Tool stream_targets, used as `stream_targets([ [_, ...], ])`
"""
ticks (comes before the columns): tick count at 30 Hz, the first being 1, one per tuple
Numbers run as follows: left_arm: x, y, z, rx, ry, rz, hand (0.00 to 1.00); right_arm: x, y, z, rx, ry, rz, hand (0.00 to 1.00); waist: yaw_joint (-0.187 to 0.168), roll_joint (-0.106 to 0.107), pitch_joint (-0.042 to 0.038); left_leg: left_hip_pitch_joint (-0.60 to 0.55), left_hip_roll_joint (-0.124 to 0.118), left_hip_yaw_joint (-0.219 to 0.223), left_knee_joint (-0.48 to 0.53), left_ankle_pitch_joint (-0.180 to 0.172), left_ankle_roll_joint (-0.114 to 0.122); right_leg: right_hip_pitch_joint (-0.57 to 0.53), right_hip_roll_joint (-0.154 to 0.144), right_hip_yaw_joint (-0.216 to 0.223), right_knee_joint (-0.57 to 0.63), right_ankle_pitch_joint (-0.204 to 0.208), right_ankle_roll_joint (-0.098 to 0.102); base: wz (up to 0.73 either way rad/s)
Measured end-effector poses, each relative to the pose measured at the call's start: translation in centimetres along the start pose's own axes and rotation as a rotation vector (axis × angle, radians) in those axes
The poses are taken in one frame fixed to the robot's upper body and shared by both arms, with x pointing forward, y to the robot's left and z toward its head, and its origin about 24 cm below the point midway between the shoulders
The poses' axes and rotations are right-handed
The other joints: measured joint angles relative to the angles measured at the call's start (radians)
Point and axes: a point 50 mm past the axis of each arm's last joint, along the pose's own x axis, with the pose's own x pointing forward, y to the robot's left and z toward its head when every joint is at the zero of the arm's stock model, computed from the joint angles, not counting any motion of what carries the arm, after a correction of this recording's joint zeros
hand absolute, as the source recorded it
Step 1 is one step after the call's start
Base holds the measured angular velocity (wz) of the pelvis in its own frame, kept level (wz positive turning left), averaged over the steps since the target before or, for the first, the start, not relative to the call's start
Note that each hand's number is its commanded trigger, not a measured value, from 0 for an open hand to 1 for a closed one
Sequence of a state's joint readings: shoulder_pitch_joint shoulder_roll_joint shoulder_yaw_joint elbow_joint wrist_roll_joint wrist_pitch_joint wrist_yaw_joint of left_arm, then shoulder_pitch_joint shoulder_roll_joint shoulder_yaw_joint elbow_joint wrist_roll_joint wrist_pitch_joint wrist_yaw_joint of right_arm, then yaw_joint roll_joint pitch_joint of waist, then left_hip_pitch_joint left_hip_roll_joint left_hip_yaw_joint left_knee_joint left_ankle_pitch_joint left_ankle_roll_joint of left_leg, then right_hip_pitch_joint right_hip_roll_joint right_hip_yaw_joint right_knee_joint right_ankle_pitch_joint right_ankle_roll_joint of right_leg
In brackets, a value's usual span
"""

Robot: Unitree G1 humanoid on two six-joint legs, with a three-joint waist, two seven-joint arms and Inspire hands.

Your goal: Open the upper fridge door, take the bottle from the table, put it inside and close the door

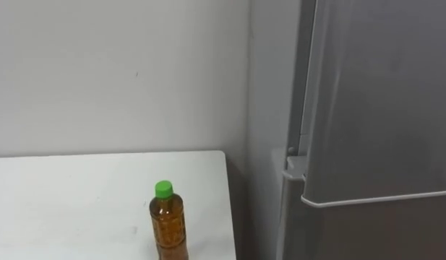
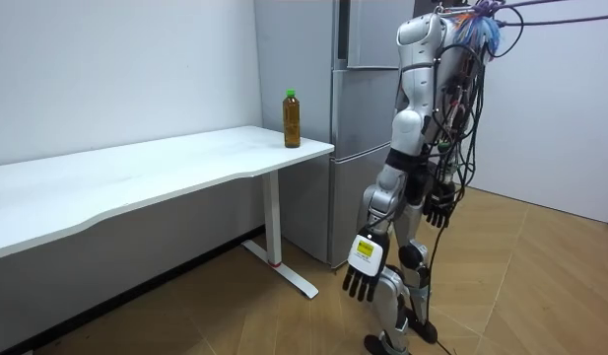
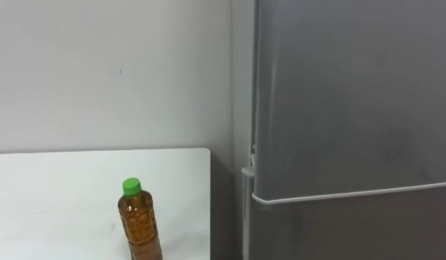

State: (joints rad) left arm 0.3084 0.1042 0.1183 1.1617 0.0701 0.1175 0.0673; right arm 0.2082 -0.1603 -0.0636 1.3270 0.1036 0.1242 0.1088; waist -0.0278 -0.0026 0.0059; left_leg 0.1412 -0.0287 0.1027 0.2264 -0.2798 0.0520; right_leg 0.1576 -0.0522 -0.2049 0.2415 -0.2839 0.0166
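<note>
Left eye view — bottle (image 1: 168,224) base cropped.

There is one bottle (image 1: 170,231), and it bears one green cap (image 1: 163,189). It shares the scene with one white table (image 1: 78,195), of which the room view shows one leg (image 2: 272,217) ending in one long foot (image 2: 284,271), and with one grey fridge (image 1: 277,108), on which three doors can be counted: one upper door (image 1: 382,94), one middle door and one lower door (image 1: 374,231). The robot's hands number two in the room view, one left hand (image 2: 364,264) and one right hand (image 2: 440,209).
</note>
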Motion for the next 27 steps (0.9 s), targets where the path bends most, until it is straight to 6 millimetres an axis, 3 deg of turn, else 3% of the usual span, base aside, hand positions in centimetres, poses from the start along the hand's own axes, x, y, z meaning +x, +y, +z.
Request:
stream_targets([
  [6,0.0,0.3,0.1,-0.084,-0.002,0.014,0.0,0.0,0.0,0.1,-0.005,-0.006,-0.006,0.0,0.007,0.006,-0.0009,-0.006,0.001,-0.01,0.009,0.0,0.0,0.001,0.0,-0.01,0.003,0.001,-0.002,0.05],
  [10,0.1,1.2,0.3,-0.275,-0.008,0.05,0.0,0.0,-0.4,0.3,-0.002,-0.012,-0.028,0.0,0.011,0.019,0.0004,-0.004,0.001,-0.013,0.009,0.0,0.0,0.002,-0.001,-0.014,0.011,0.002,-0.002,0.02],
  [15,0.0,2.8,2.6,-0.502,-0.084,0.139,0.0,-0.1,-0.9,0.5,0.0,-0.019,-0.056,0.0,0.014,0.038,0.0016,-0.011,0.0,-0.022,0.014,0.0,0.0,-0.003,-0.005,-0.025,0.016,0.002,-0.002,0.05],
  [20,-0.7,4.7,6.3,-0.622,-0.239,0.215,0.0,-0.2,-1.6,0.7,-0.007,-0.034,-0.083,0.0,0.024,0.055,0.0009,-0.009,-0.001,-0.022,0.015,0.001,-0.001,-0.002,-0.006,-0.021,0.016,0.002,-0.002,0.0],
  [23,-2.6,6.7,10.5,-0.734,-0.455,0.257,0.0,-0.3,-1.9,0.7,0.019,-0.044,-0.097,0.0,0.028,0.059,0.0002,-0.013,-0.002,-0.023,0.014,0.001,-0.001,-0.004,-0.005,-0.02,0.017,0.002,-0.002,0.0],
  [27,-5.2,8.3,14.1,-0.803,-0.656,0.297,0.0,-0.4,-2.3,0.7,0.033,-0.068,-0.118,0.0,0.033,0.068,-0.0038,-0.017,-0.001,-0.019,0.014,0.001,-0.001,-0.015,-0.004,-0.017,0.024,0.001,-0.002,-0.04],
])
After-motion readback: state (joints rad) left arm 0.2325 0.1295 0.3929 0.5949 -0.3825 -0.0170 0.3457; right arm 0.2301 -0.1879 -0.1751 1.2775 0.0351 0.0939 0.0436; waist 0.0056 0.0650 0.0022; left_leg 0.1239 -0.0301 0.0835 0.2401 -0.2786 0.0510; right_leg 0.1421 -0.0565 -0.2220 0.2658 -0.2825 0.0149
